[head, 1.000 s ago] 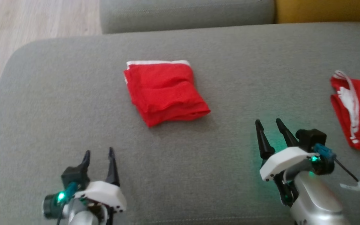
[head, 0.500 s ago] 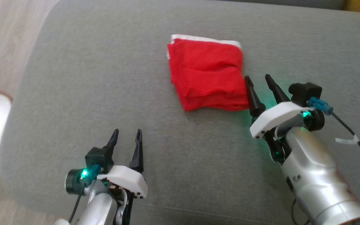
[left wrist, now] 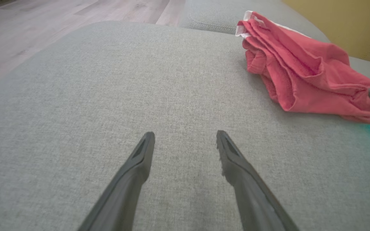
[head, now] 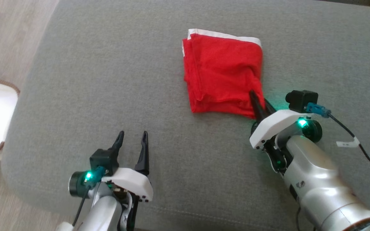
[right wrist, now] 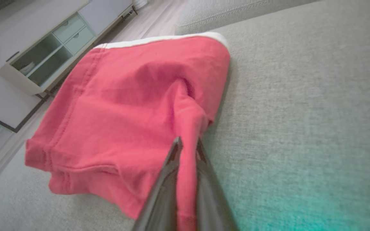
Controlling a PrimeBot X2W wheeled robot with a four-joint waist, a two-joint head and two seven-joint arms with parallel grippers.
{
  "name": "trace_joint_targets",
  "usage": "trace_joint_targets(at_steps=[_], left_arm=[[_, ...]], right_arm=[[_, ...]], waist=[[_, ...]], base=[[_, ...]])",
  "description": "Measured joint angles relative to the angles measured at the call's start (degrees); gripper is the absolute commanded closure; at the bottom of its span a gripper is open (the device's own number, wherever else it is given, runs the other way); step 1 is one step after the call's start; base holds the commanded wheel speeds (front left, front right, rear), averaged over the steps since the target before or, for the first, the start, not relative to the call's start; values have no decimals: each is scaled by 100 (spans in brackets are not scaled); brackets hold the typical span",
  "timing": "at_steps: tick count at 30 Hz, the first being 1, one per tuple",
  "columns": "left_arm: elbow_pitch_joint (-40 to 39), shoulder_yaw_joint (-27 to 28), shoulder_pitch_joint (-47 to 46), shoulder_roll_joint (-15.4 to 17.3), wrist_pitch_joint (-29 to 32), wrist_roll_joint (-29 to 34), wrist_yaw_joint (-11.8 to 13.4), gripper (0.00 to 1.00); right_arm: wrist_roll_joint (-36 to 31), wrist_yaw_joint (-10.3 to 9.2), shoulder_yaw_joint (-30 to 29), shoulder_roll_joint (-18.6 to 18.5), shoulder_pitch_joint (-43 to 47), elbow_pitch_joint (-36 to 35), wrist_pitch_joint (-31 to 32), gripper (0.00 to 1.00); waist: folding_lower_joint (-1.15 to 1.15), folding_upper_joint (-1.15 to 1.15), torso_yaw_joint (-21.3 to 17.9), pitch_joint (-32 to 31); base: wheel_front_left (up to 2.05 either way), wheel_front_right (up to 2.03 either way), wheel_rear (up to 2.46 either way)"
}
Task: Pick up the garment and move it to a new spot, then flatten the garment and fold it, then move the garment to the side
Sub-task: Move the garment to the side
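Folded red garment (head: 223, 70), white band (head: 226, 34) at 12 o'clock, lay on grey sofa cushion (head: 101, 83). Right hand (head: 259, 98) was clamped on its 5 o'clock corner, cloth bunched. Left hand (head: 133, 133) sat at 7 o'clock, fingers apart, empty.

Garment (head: 223, 73) soft knit cloth; sofa (head: 108, 80) coarse matt weave; floor (head: 11, 32) smooth wood
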Motion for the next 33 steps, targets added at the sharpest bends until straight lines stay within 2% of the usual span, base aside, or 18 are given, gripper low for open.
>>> trace_joint_targets(at_steps=[6, 10, 14, 18, 24, 25, 33], left_arm=[[12, 158, -14, 2, 0, 1, -47, 0], [3, 196, 27, 3, 0, 3, -85, 0], [-13, 312, 112, 8, 0, 4, -93, 0], [-44, 343, 110, 11, 0, 13, -96, 0], [-46, 382, 73, 15, 0, 82, -142, 0], [-46, 382, 73, 15, 0, 82, -142, 0], [-27, 391, -195, 19, 0, 215, -254, 0]], right_arm=[[129, 0, 15, 8, 3, 160, -202, 100], [-124, 0, -261, 4, 3, 249, -243, 100], [-622, 0, -533, -48, 13, 46, -244, 100], [-847, 0, -623, -49, 87, -78, -244, 100], [-928, 0, -561, -38, 207, -231, -244, 100], [-928, 0, -561, -38, 207, -231, -244, 100], [-868, 0, -266, -14, 247, -404, -234, 100]], waist=[[0, 0, -241, -159], [0, 0, -552, -315], [0, 0, -1120, -467], [0, 0, -1674, -543], [0, 0, -2608, -570], [0, 0, -2608, -570], [0, 0, -3809, -474]], base=[[0, 0, 0], [0, 0, 0], [0, 0, 0], [0, 0, 0], [0, 0, 0], [0, 0, 0], [0, 0, 0]])
